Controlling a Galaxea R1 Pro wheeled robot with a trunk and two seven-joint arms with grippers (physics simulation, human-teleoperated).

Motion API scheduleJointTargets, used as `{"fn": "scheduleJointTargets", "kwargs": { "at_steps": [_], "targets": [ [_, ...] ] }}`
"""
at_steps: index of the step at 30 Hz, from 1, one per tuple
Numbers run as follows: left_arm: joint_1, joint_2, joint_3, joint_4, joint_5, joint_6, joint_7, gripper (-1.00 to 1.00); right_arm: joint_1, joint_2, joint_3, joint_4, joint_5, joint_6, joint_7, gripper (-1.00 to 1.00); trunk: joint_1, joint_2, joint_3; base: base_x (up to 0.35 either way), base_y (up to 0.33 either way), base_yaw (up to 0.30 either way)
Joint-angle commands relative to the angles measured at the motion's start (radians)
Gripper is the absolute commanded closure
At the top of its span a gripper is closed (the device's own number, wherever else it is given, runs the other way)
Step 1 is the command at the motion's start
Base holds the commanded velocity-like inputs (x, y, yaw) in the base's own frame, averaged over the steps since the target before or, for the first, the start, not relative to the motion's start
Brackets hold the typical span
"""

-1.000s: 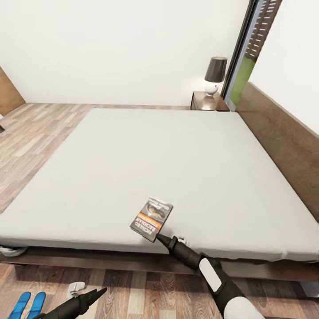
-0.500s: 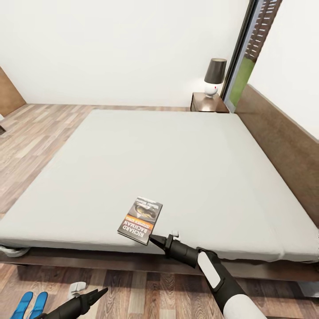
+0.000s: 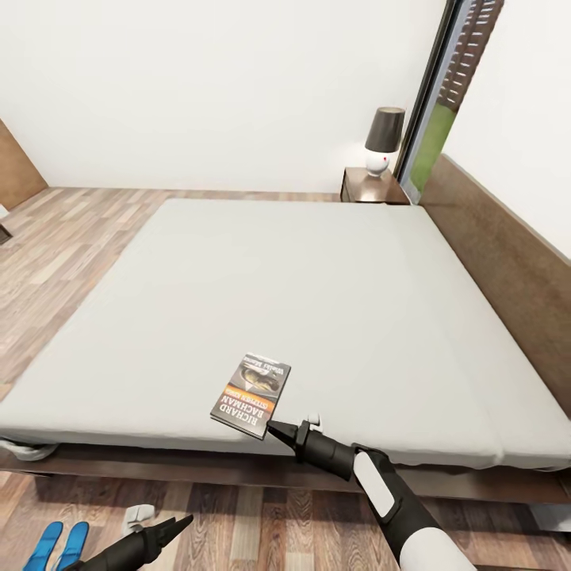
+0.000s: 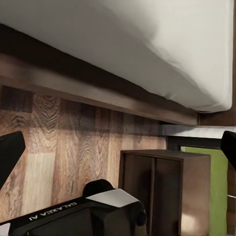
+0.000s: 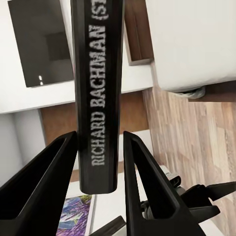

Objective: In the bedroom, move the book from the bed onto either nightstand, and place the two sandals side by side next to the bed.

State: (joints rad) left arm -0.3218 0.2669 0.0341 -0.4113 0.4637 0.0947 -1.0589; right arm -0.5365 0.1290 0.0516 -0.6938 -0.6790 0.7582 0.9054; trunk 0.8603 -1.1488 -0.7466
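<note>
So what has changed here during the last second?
The right gripper pulled the book toward the near edge of the bed and to the left, keeping its spine between the fingers. Since half a second ago, nothing visibly moved. The left gripper and the sandals stayed put.

Matte black tapered right hand (image 3: 274, 431), white forearm shell with black joints, black pointed left hand (image 3: 176, 524)

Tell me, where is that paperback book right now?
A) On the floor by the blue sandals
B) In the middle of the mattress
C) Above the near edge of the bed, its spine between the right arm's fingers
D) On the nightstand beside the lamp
C: the book is held above the near edge of the bed, its spine between the right gripper's fingers.
</note>
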Motion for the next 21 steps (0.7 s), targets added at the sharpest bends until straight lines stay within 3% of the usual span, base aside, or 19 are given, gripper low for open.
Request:
{"fn": "scheduleJointTargets", "kwargs": {
  "at_steps": [1, 21],
  "targets": [
    [0.000, 0.000, 0.001, 0.000, 0.005, 0.010, -0.004, -1.00, 0.000, 0.000, 0.001, 0.000, -0.004, 0.004, 0.000, 1.00, -0.004, 0.007, 0.003, 0.000, 0.000, 0.000],
    [0.000, 0.000, 0.001, 0.000, 0.004, 0.010, -0.004, -1.00, 0.000, 0.000, 0.001, -0.001, -0.004, 0.003, -0.001, 1.00, -0.081, 0.147, 0.065, 0.000, 0.000, 0.000]
  ]
}}
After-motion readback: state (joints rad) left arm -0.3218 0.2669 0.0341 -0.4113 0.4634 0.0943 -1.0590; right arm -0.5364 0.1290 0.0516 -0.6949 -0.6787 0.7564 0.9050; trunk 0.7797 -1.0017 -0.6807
